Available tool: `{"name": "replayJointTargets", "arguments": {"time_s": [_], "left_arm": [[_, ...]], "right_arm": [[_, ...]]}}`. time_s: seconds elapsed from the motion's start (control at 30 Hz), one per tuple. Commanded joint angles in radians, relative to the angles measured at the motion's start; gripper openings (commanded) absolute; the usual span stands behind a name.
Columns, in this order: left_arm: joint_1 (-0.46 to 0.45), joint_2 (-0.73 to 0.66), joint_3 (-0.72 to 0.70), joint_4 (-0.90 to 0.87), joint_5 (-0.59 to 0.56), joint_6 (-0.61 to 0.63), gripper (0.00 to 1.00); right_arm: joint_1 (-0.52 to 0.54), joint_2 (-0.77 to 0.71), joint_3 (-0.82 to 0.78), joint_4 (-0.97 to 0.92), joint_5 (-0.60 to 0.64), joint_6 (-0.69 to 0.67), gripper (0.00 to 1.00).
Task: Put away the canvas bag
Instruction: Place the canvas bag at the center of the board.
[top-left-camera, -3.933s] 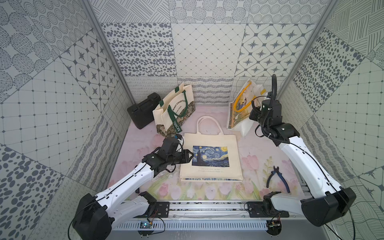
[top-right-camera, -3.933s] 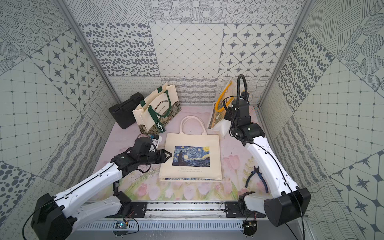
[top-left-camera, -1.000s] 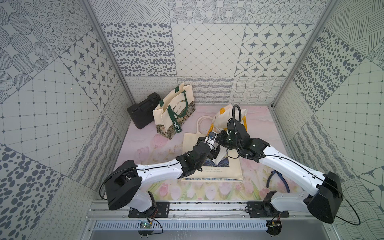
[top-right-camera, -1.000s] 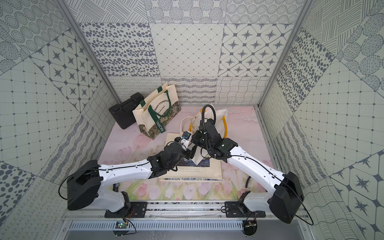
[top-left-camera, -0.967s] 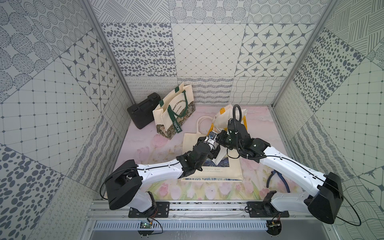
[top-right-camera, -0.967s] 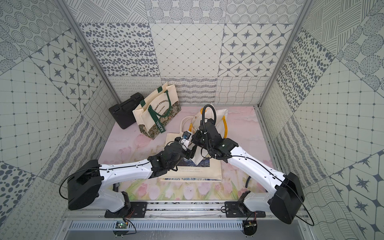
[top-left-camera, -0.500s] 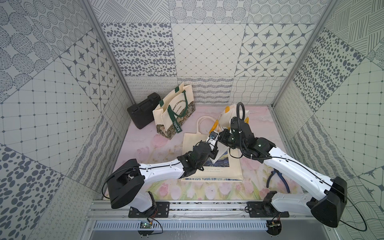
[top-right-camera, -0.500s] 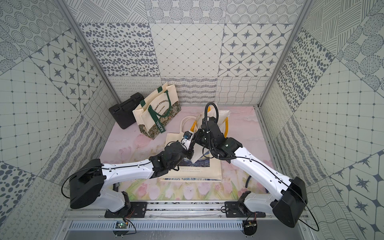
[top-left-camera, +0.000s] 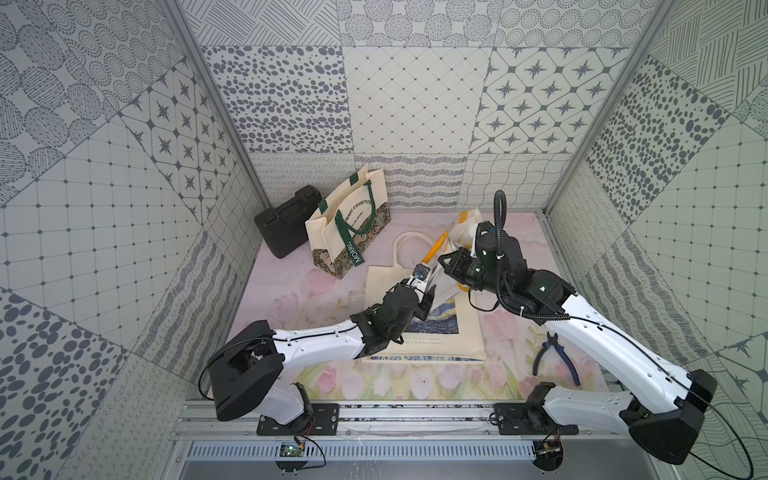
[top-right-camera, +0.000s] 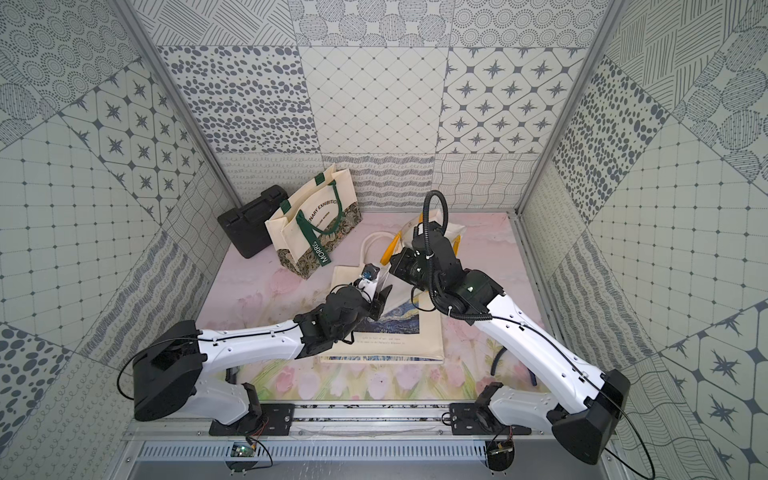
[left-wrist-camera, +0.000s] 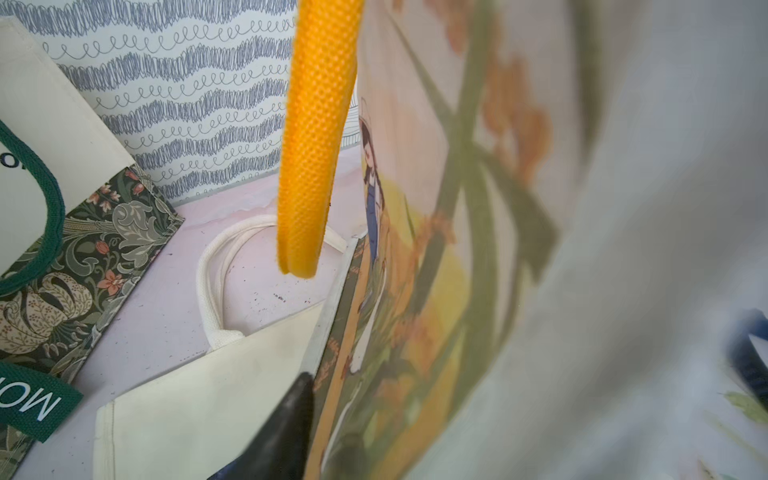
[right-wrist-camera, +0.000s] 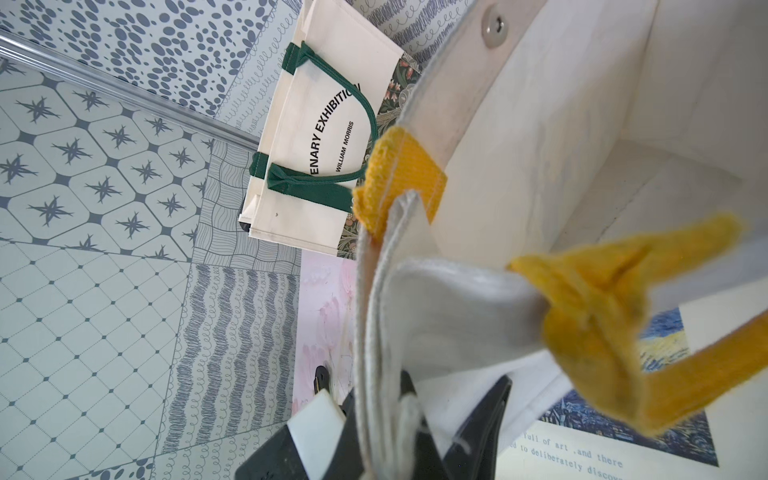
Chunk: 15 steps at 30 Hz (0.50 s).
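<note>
Bags: three. The canvas bag lies flat at frame centre; the green-handled tote stands left of centre.
Right claw: pinched tight on the yellow-handled bag rim.
Left claw: against that bag, half open.
Case, pliers: one each.

On the printed bag, the yellow strap is coarse woven cloth, the snap metal.

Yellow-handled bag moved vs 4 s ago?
Yes. The yellow-handled bag left the back right corner; the right gripper now holds it over the Starry Night tote, nearer the green-handled bag.
</note>
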<state>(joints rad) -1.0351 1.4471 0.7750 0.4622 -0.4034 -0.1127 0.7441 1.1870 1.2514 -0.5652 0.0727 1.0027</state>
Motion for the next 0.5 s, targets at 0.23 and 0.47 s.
{"name": "replayJointTargets", "arguments": {"time_s": [0.23,0.47], "left_arm": [[0.004,-0.02,-0.004,-0.067,0.025,-0.047,0.66],[0.004,-0.012,0.019,-0.049,0.098,-0.063,0.0]], "right_arm": [[-0.008,-0.025,0.057,0.033,0.069,-0.079,0.0],[-0.013,-0.015,0.038,0.038,0.07,-0.114,0.0]]}}
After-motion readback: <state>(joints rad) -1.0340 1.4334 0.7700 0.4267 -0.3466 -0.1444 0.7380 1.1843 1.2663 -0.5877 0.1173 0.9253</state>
